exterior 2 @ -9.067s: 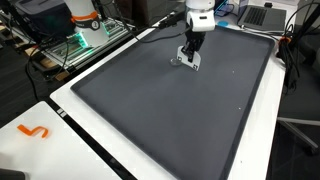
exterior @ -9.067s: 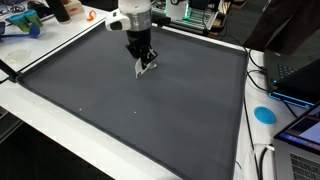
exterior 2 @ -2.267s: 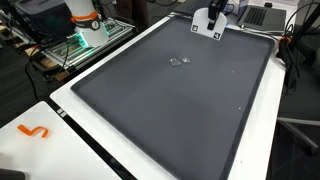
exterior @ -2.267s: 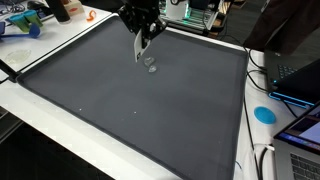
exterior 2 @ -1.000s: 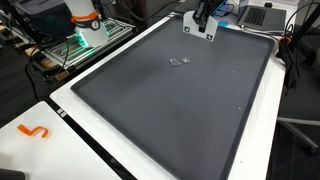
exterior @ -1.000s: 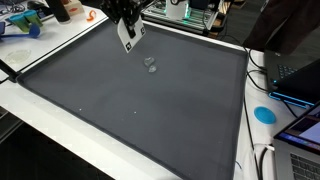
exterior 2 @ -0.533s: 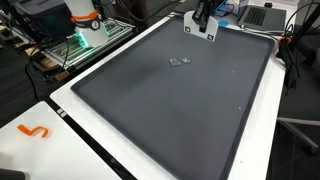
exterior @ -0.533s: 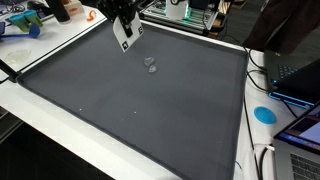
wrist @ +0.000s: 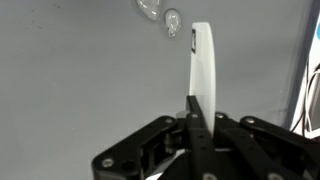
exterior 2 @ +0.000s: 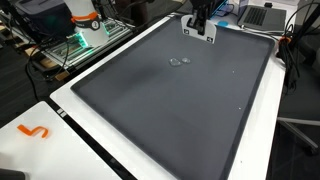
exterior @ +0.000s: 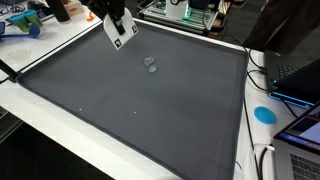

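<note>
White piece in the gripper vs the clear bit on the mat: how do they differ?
The white piece is opaque and flat; the clear bit is see-through and lumpy. The white piece is clamped in the gripper above the mat; the clear bit lies loose on it. Both are small.

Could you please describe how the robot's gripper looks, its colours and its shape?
The gripper has a black body of angular linkages and black fingers. Cables can be made out beside the mat.
</note>
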Available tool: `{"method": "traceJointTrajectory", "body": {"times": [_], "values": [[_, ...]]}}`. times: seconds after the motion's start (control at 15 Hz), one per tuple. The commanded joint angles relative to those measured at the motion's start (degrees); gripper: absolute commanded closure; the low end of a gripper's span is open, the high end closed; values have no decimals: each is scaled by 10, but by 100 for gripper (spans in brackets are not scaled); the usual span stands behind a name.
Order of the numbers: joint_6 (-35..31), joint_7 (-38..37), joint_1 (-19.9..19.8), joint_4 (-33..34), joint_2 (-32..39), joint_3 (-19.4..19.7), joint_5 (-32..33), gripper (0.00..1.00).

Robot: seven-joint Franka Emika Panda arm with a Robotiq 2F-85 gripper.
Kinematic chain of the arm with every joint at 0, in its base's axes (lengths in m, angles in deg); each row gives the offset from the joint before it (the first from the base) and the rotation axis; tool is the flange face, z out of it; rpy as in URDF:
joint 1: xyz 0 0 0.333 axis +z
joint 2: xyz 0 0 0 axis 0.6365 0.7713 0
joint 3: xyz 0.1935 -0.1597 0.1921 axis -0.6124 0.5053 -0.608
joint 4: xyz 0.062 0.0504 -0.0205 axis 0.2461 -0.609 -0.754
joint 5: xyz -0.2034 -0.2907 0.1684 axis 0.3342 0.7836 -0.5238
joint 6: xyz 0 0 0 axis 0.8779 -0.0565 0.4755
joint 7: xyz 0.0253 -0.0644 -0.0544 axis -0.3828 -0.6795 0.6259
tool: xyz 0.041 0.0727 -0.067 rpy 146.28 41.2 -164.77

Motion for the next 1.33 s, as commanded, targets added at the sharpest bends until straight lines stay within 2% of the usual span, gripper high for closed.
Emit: {"method": "traceJointTrajectory", "body": {"times": [0.0, 0.6, 1.27], "values": [[-1, 58, -19, -37, -16, 0, -49, 99], [-31, 164, -40, -100, -36, 5, -134, 99], [-74, 246, -41, -160, -57, 25, -200, 99]]}}
